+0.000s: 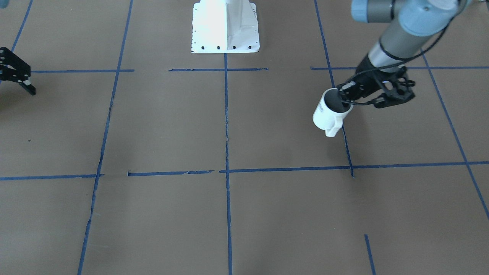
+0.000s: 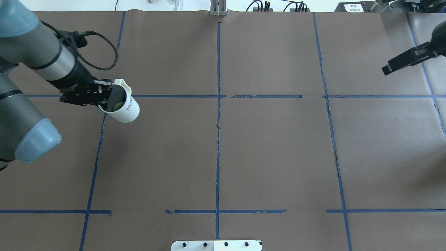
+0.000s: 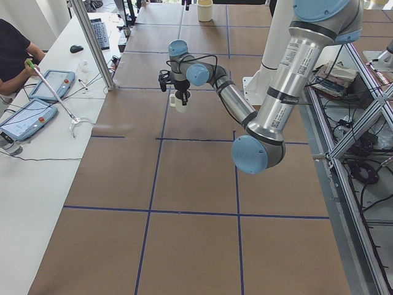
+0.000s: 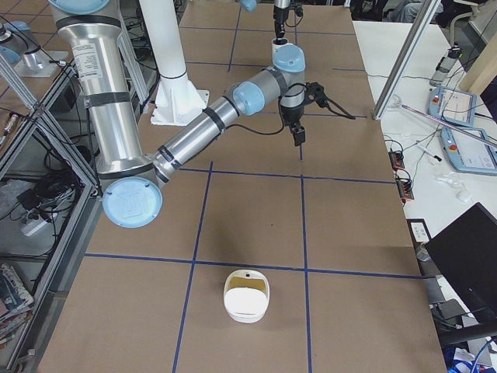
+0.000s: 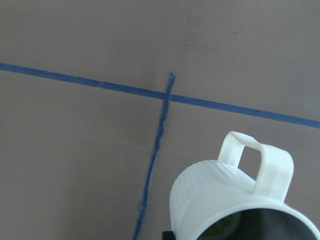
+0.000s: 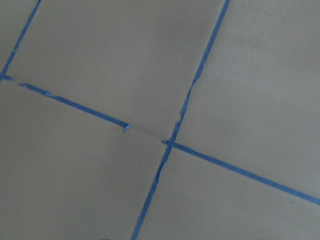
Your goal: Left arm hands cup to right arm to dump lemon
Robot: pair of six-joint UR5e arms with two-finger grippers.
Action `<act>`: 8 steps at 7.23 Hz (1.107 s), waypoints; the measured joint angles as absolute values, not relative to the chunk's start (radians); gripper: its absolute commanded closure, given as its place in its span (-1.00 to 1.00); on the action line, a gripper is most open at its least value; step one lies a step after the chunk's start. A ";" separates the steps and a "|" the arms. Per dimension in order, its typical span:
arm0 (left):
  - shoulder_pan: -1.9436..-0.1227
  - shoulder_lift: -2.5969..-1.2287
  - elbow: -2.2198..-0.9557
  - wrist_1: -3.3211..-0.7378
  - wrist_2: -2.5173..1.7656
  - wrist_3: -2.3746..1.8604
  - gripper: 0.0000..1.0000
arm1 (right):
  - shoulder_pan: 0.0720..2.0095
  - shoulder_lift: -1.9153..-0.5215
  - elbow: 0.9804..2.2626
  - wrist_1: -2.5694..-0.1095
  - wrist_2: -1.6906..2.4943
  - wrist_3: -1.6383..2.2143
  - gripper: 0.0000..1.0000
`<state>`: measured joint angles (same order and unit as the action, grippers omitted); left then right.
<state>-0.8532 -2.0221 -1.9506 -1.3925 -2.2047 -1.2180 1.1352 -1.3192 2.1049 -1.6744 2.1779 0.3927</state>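
Observation:
My left gripper (image 2: pixel 104 98) is shut on the rim of the white cup (image 2: pixel 126 106) and holds it tilted above the table's left part. The cup's mouth faces the gripper. The yellow-green lemon (image 2: pixel 118 104) lies inside it and also shows in the left wrist view (image 5: pixel 222 231). In the front view the cup (image 1: pixel 327 114) hangs with its handle (image 1: pixel 333 129) low, under the gripper (image 1: pixel 349 97). My right gripper (image 2: pixel 390 68) hovers far off at the table's right and holds nothing. It is cut off at the edge in the front view (image 1: pixel 26 86). It is open.
The white robot base (image 1: pixel 225 26) stands at the table's middle edge. A white container (image 4: pixel 247 295) sits at the table's right end. Blue tape lines (image 2: pixel 218 139) cross the brown table. An operator (image 3: pixel 12 49) with tablets sits across the table from the robot base.

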 measured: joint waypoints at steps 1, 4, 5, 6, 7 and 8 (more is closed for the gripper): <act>-0.818 -2.119 -1.904 -1.367 -2.207 -1.339 1.00 | 1.023 -1.258 2.136 -1.675 1.986 0.515 -1.00; -0.777 -2.360 -1.703 -1.362 -2.213 -1.595 1.00 | 0.724 -1.175 2.192 -1.657 1.559 0.765 -0.99; -0.776 -2.404 -1.669 -1.364 -2.213 -1.644 1.00 | 0.640 -1.172 2.198 -1.595 1.462 0.799 -0.99; -0.775 -2.446 -1.635 -1.371 -2.213 -1.686 1.00 | 0.563 -1.182 2.198 -1.505 1.386 0.836 -0.99; -0.776 -2.472 -1.614 -1.391 -2.214 -1.726 1.00 | 0.491 -1.193 2.197 -1.442 1.314 0.857 -0.99; -0.776 -2.489 -1.596 -1.423 -2.215 -1.771 0.99 | 0.417 -1.196 2.194 -1.412 1.232 0.867 -0.99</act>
